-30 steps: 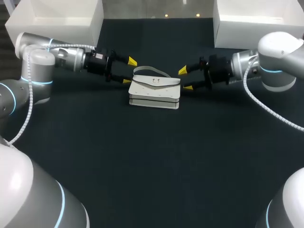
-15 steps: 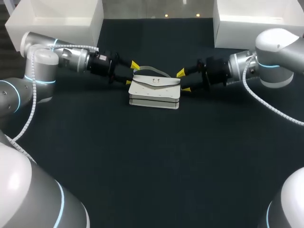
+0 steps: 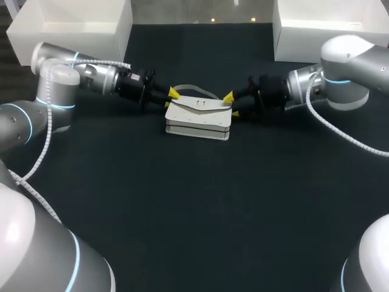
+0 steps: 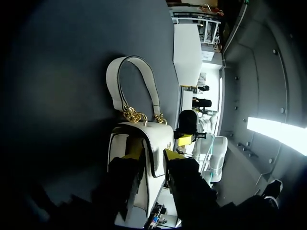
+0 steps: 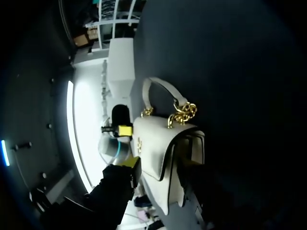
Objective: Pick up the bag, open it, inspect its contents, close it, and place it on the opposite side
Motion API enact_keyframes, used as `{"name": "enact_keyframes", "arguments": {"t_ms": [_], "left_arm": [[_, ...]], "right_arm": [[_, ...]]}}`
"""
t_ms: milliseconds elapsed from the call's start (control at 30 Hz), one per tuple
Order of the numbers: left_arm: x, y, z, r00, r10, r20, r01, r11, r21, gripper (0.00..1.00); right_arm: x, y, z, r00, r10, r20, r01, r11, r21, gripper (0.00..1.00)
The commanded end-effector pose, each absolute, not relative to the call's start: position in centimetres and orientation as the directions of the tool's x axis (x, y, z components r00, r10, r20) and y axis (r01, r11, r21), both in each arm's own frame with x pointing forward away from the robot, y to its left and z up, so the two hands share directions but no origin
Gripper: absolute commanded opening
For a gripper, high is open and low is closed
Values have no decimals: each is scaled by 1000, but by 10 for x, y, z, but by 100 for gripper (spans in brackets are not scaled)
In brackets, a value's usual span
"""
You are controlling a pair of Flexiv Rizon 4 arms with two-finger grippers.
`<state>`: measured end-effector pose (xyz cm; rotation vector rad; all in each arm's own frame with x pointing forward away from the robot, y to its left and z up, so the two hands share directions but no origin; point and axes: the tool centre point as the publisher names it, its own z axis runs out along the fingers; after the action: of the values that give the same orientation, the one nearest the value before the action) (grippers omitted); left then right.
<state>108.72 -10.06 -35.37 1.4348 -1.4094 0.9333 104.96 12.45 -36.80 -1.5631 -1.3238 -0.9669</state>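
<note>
Left arm lies low over the table, stretched in toward the left end of the bag. Left gripper sits on that end, closing on it. In my left wrist view one yellow-tipped finger is against the bag's body side and the other against the flap side, with the bag's end between them, not yet pinched. Bag is white, resting on the table midway between both grippers, flap folded over the body and facing up toward the head camera. Small clasp at the flap's middle. Handle lies on the far side of the bag, looped out over the table, hooked to the bag's top by gold chain links. Right gripper is at the bag's right end, level with the left one across the bag. In my right wrist view the bag's end is directly ahead of it, but I cannot tell whether it has hold or is loose. Right arm runs out low to the right of the bag, roughly mirroring the left arm.
</note>
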Motion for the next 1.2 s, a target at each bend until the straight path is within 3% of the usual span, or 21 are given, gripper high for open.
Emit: {"name": "enact_keyframes", "arguments": {"t_ms": [33, 100, 200, 433, 467, 500, 533, 567, 667, 700, 733, 767, 833, 867, 933, 1033, 1100, 1200], "left_arm": [[1093, -101, -361, 73, -320, 945, -994, 55, 96, 19], [1092, -100, -363, 75, -319, 945, -994, 53, 97, 1], [1090, -99, -365, 78, -318, 945, -994, 47, 98, 0], [1085, -96, -371, 86, -317, 944, -994, 41, 104, 0], [1085, -96, -371, 85, -317, 945, -994, 41, 103, 1], [1084, -95, -370, 84, -317, 945, -994, 39, 102, 30], [1084, -95, -369, 80, -317, 945, -995, 37, 97, 35], [1083, -95, -367, 75, -316, 946, -995, 34, 90, 36], [1082, -94, -363, 61, -314, 947, -997, 33, 75, 29], [1082, -94, -363, 59, -314, 947, -997, 33, 73, 23], [1082, -95, -362, 56, -316, 947, -997, 32, 70, 10], [1082, -95, -363, 54, -318, 947, -997, 32, 67, 0], [1082, -97, -366, 53, -320, 946, -997, 33, 67, 0], [1082, -97, -367, 54, -321, 945, -997, 32, 68, 0], [1081, -98, -369, 57, -323, 945, -997, 33, 72, 0], [1080, -99, -371, 60, -324, 944, -997, 33, 75, 0], [1080, -99, -372, 61, -326, 943, -997, 32, 76, 0], [1080, -99, -374, 64, -328, 942, -996, 31, 78, 0]], "right_arm": [[1052, 127, -376, 147, 325, 934, 989, -62, -134, 45], [1051, 127, -377, 152, 324, 934, 988, -62, -139, 39], [1049, 126, -378, 159, 316, 935, 987, -69, -145, 0], [1045, 128, -379, 167, 311, 935, 986, -74, -151, 0], [1044, 128, -378, 168, 308, 936, 986, -74, -152, 27], [1044, 128, -378, 169, 307, 937, 985, -75, -153, 61], [1044, 128, -376, 169, 304, 938, 985, -79, -152, 88], [1043, 128, -375, 169, 301, 939, 985, -83, -151, 99], [1041, 128, -370, 161, 299, 941, 986, -87, -141, 100], [1040, 128, -369, 159, 299, 941, 986, -88, -139, 100], [1040, 129, -368, 157, 299, 941, 987, -89, -137, 99], [1040, 129, -368, 156, 299, 941, 987, -91, -135, 96], [1038, 130, -367, 154, 298, 942, 987, -90, -132, 73], [1037, 130, -367, 153, 297, 943, 987, -89, -132, 53], [1036, 132, -367, 150, 292, 945, 988, -82, -132, 35], [1034, 134, -367, 148, 290, 945, 988, -76, -132, 18], [1033, 135, -369, 150, 290, 945, 988, -74, -135, 0], [1031, 138, -373, 158, 293, 943, 987, -69, -144, 0]]}}
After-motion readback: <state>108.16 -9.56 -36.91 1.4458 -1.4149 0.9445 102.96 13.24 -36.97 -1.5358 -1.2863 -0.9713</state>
